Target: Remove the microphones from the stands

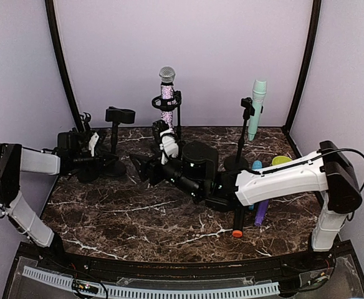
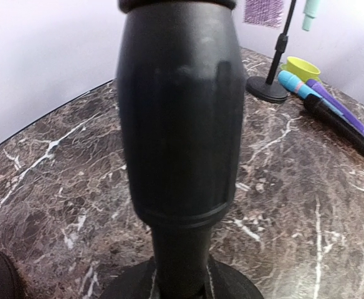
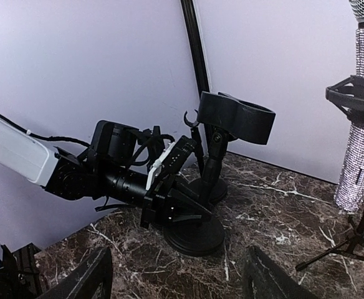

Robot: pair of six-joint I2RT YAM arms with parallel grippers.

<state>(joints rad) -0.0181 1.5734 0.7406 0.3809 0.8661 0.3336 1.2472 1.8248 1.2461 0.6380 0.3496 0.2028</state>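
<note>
Dark brown marble with white veins covers the table [image 1: 138, 218], closed in by pale lilac walls with black poles at the back corners. At the back centre the glitter-covered microphone [image 1: 167, 93] sits upright in the shock mount of its tripod stand [image 1: 178, 124], silver head on top.

To its right a mint-green microphone [image 1: 257, 106] hangs in a second stand [image 1: 242, 140]. On the right of the marble lie a blue microphone [image 2: 293, 83], a purple one [image 2: 341, 109] and a black one [image 2: 344, 128], next to a yellow-green cup [image 2: 300, 66]. An empty clip stand [image 3: 214, 156] rises at the back left.

The left gripper [image 3: 182, 212] is closed, low against a black round-based stand; it pinches the stem. The right gripper [image 3: 177, 261] hangs spread wide and holds nothing, high over the middle of the table. It faces the left gripper, with the glitter microphone apart, off to its right side.
</note>
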